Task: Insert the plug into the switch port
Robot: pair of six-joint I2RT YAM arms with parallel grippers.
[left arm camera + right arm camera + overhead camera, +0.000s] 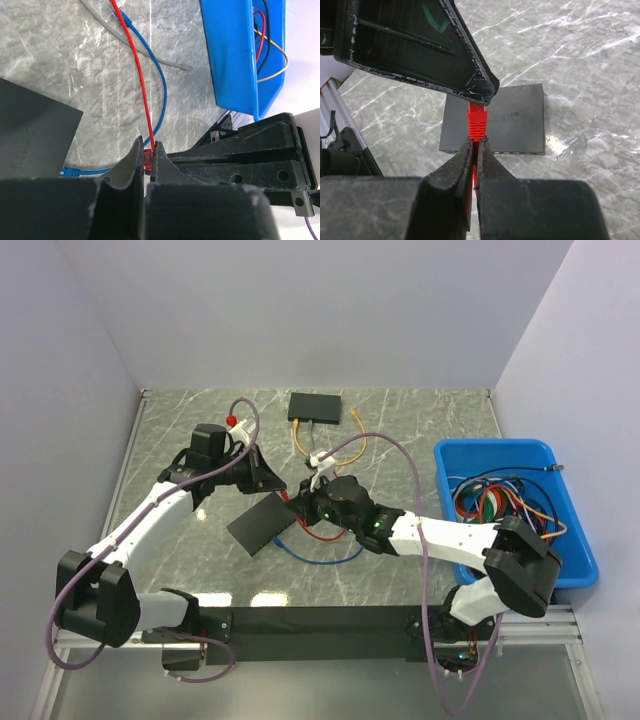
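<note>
The red plug [291, 497] on its red cable [140, 75] is held above the table by both grippers. My left gripper [275, 485] is shut on the plug's front end, seen between its fingertips in the left wrist view [148, 157]. My right gripper [305, 502] is shut on the cable just behind the red boot [476, 122]. The plug's tip is hidden behind the left finger [445, 60]. The black switch [262, 524] lies flat on the table below them. It also shows in the right wrist view [520, 125], port side facing me, and in the left wrist view [30, 135].
A second black switch [315, 406] with orange cables [300, 440] lies at the back. A blue cable [320, 558] loops on the table near the front, beside a grey cable [150, 52]. A blue bin [490, 444] of several cables stands at the right.
</note>
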